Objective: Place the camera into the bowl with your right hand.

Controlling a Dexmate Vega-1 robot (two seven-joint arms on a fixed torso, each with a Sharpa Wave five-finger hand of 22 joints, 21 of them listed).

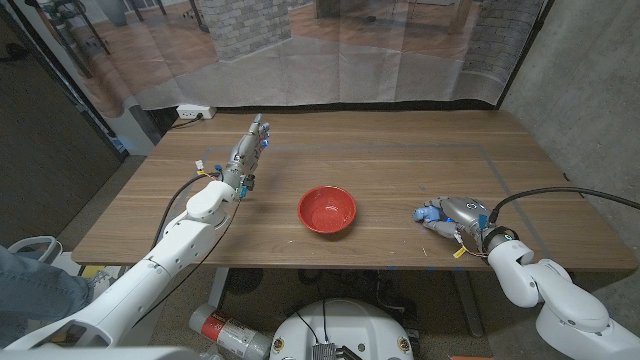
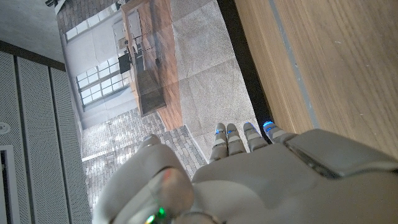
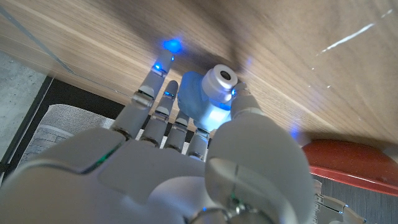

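Observation:
A red bowl [image 1: 327,209] stands at the middle of the wooden table [image 1: 400,150]. To its right, near the front edge, a small blue toy camera [image 1: 430,213] with a white lens sits low at the table top. My right hand [image 1: 458,217] is partly open around it. In the right wrist view the camera [image 3: 208,99] sits between the fingers [image 3: 163,106] and the thumb [image 3: 249,124], with the bowl's rim [image 3: 354,162] beside them. My left hand [image 1: 250,146] is held up over the table's left part, fingers straight, holding nothing [image 2: 261,174].
A white power strip [image 1: 195,112] lies on the table's back left corner. A printed backdrop hangs beyond the far edge. Blue cloth, perhaps a person's leg [image 1: 35,282], shows at the lower left.

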